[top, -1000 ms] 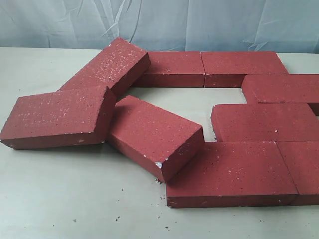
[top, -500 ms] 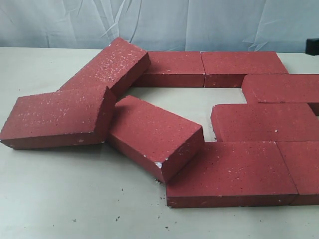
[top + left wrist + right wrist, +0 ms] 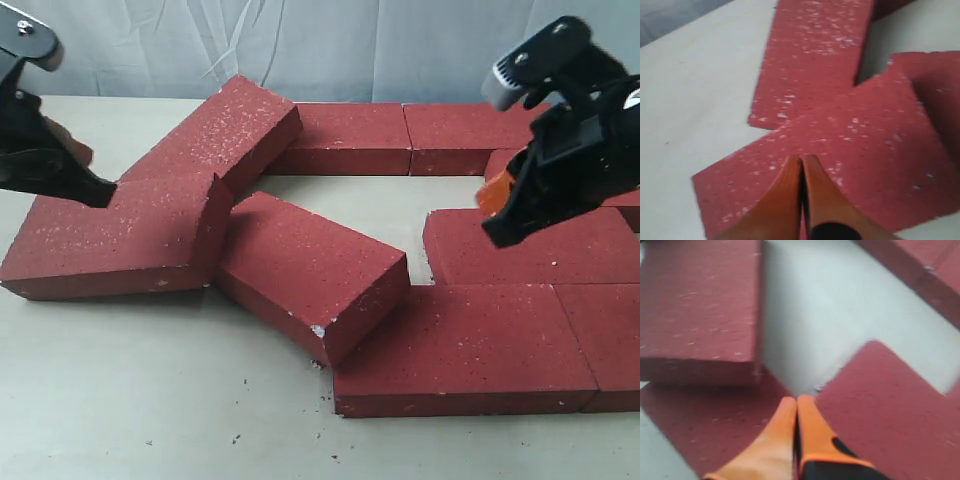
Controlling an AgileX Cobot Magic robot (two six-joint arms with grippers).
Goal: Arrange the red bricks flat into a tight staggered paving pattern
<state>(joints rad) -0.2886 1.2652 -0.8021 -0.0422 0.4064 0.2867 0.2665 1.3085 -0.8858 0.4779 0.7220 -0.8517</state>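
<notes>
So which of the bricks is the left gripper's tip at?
The leftmost brick, at the group's far left end, in front of the diagonal brick. The left gripper, shut, is over its rear top edge; no other lies under it.

Behind the left pincer (image 3: 100,192) and the right pincer (image 3: 492,232) I see a pale blue-grey cloth backdrop (image 3: 300,40), creased and hanging loose, closing off the far edge of the table (image 3: 120,400). Below both pincers the tabletop is flat, pale beige-grey. Nearer the camera than either pincer, dark crumbs (image 3: 237,437) dot it. The light is soft and even, and the shadows are faint.
</notes>
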